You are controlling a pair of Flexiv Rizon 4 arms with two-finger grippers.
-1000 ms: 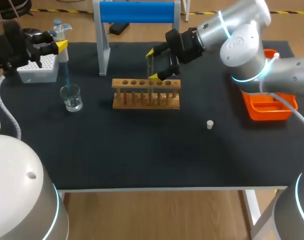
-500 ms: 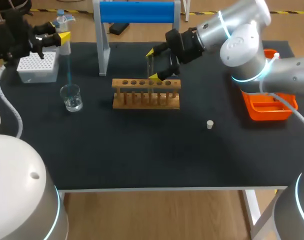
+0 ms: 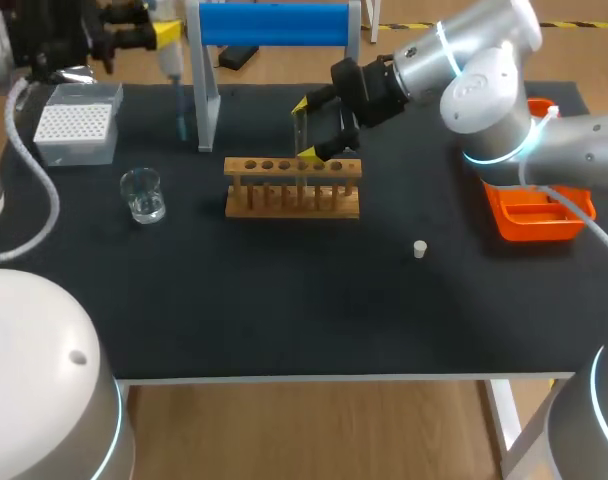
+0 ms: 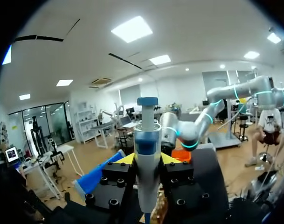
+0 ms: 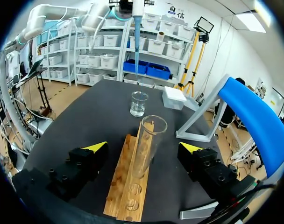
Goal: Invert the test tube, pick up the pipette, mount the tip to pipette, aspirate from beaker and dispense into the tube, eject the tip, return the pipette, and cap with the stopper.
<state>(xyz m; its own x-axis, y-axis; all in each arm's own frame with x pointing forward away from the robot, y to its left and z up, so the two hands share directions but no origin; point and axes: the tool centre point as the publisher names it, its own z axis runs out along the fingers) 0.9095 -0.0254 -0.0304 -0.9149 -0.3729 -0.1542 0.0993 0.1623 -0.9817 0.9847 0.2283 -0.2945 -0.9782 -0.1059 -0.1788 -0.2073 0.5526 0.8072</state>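
Wooden rack (image 3: 293, 186) sits mid-table (image 3: 284, 310) and is the reference for everything else. Test tube (image 5: 149, 147) stands upright in a rack hole toward the end nearer the orange tray (image 3: 532, 215), open mouth up, no stopper on it. Right gripper (image 3: 306, 128) hangs just above that end of the rack with its fingers wide apart, one on each side of the tube and neither touching the glass. Left gripper (image 4: 147, 159) is well away from the rack, up past its far-left side by the blue stand (image 3: 274, 25), with both yellow tips clamped on the pipette (image 3: 171, 62) body. The pipette hangs vertical and its blue tip (image 3: 181, 115) is mounted, pointing down at the table between the stand's leg and the tip box (image 3: 77, 128); liquid inside the tip can't be made out. Beaker (image 3: 142, 193) is left of the rack, apart from it, with some clear liquid in it. Stopper (image 3: 419, 248) lies loose on the table, in front of the rack and off its tray-side end.
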